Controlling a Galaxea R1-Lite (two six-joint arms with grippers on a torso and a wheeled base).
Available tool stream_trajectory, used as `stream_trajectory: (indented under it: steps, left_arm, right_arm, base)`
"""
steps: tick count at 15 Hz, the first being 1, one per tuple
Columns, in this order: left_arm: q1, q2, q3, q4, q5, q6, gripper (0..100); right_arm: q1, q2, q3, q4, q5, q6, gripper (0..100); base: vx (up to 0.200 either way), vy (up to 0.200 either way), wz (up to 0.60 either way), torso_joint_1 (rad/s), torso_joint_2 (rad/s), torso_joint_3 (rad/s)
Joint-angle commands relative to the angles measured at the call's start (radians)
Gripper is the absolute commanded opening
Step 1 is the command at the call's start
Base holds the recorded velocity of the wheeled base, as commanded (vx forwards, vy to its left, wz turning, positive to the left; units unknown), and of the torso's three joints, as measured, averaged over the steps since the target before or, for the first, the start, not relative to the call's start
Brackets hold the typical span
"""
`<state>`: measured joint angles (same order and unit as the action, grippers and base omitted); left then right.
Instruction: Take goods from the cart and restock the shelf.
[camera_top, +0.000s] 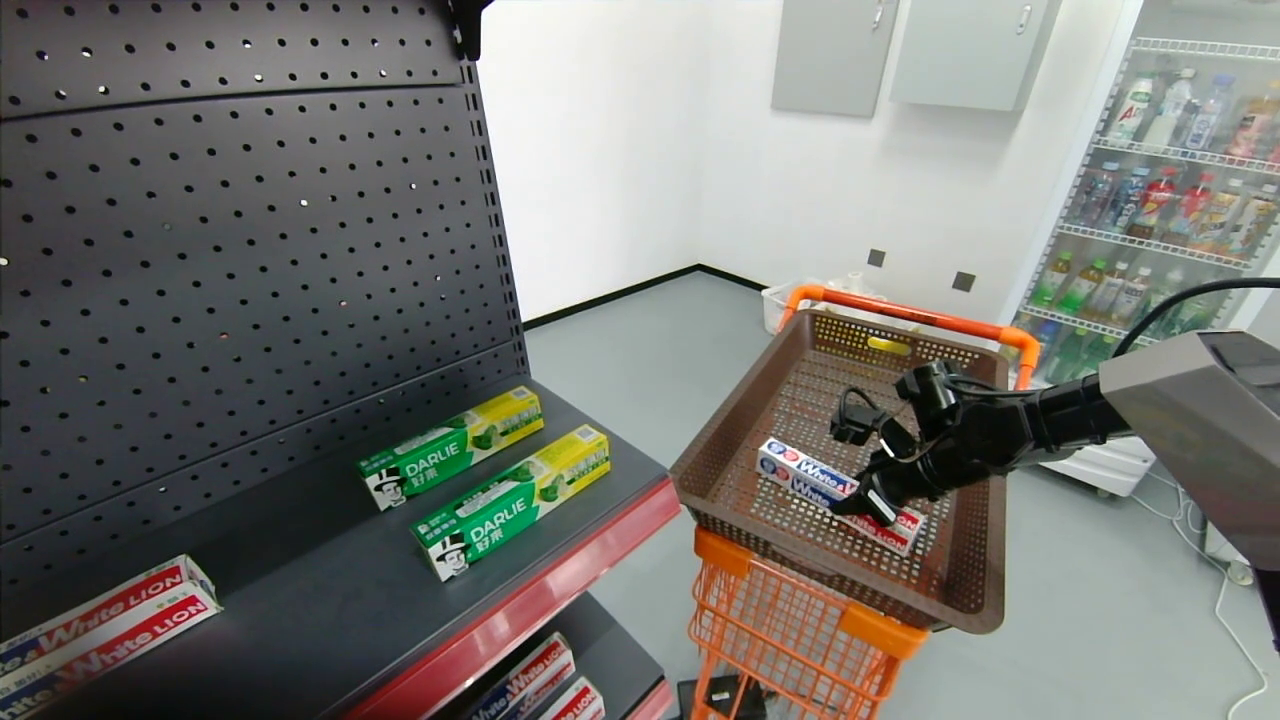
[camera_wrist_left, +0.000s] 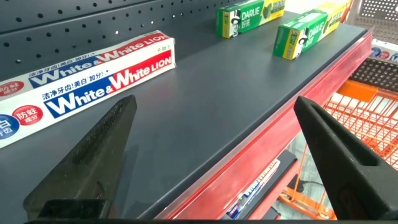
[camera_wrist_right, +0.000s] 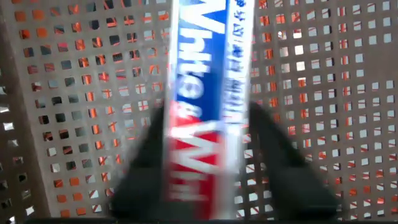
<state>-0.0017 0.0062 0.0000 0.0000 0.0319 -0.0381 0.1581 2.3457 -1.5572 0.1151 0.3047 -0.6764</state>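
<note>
One white toothpaste box (camera_top: 800, 472) lies toward the front edge of the cart's brown basket (camera_top: 975, 590), my right gripper (camera_top: 868, 505) clamped across it, left gripper (camera_wrist_left: 214, 102) spread wide above the shelf (camera_wrist_left: 205, 124) front edge.

White toothpaste box (camera_wrist_right: 205, 112) blurring, running off frame edge; right gripper (camera_top: 862, 505) covering its middle; shelf box (camera_top: 100, 620) being cropped at corner

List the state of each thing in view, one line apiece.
left claw, open, empty, above the shelf.
right claw, down at the white box in the basket.
white box, lying flat in the basket.
green boxes, two, lying flat on the shelf.
shelf's white box, lying flat.
</note>
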Motion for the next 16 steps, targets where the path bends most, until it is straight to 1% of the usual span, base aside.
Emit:
stream_trajectory:
  steps: [1, 6, 7, 9, 10, 13, 14, 15, 16]
  left_arm:
    - [0.0, 0.0, 0.0, 0.0, 0.0, 0.0, 100]
    - [0.0, 0.0, 0.0, 0.0, 0.0, 0.0, 100]
    - [0.002, 0.0, 0.0, 0.0, 0.0, 0.0, 100]
    - [0.0, 0.0, 0.0, 0.0, 0.0, 0.0, 100]
    - [0.0, 0.0, 0.0, 0.0, 0.0, 0.0, 100]
    - [0.0, 0.0, 0.0, 0.0, 0.0, 0.0, 100]
    - [0.0, 0.0, 0.0, 0.0, 0.0, 0.0, 100]
    - [0.0, 0.0, 0.0, 0.0, 0.0, 0.0, 100]
    - [0.002, 0.0, 0.0, 0.0, 0.0, 0.0, 100]
  right_arm:
    - [0.0, -0.002, 0.005, 0.0, -0.007, -0.002, 0]
    - [0.011, -0.029, 0.016, 0.003, -0.009, 0.001, 0]
    - [0.011, -0.049, 0.022, 0.021, -0.01, 0.003, 0]
    - [0.009, -0.112, 0.019, 0.12, -0.038, 0.004, 0]
    - [0.008, -0.148, 0.022, 0.147, -0.039, 0.006, 0]
    - [0.024, -0.238, 0.034, 0.161, -0.042, 0.09, 0]
    - [0.026, -0.253, 0.037, 0.163, -0.047, 0.098, 0]
    - [0.029, -0.301, 0.066, 0.172, -0.078, 0.103, 0]
    - [0.031, -0.347, 0.088, 0.198, -0.081, 0.109, 0]
  base:
    - [0.0, 0.0, 0.0, 0.0, 0.0, 0.0]
    - [0.0, 0.0, 0.0, 0.0, 0.0, 0.0]
    - [0.0, 0.0, 0.0, 0.0, 0.0, 0.0]
    - [0.0, 0.0, 0.0, 0.0, 0.0, 0.0]
    - [0.0, 0.0, 0.0, 0.0, 0.0, 0.0]
    - [0.0, 0.0, 0.0, 0.0, 0.0, 0.0]
    - [0.0, 0.0, 0.0, 0.0, 0.0, 0.0]
    - [0.0, 0.0, 0.0, 0.0, 0.0, 0.0]
    - [0.0, 0.0, 0.0, 0.0, 0.0, 0.0]
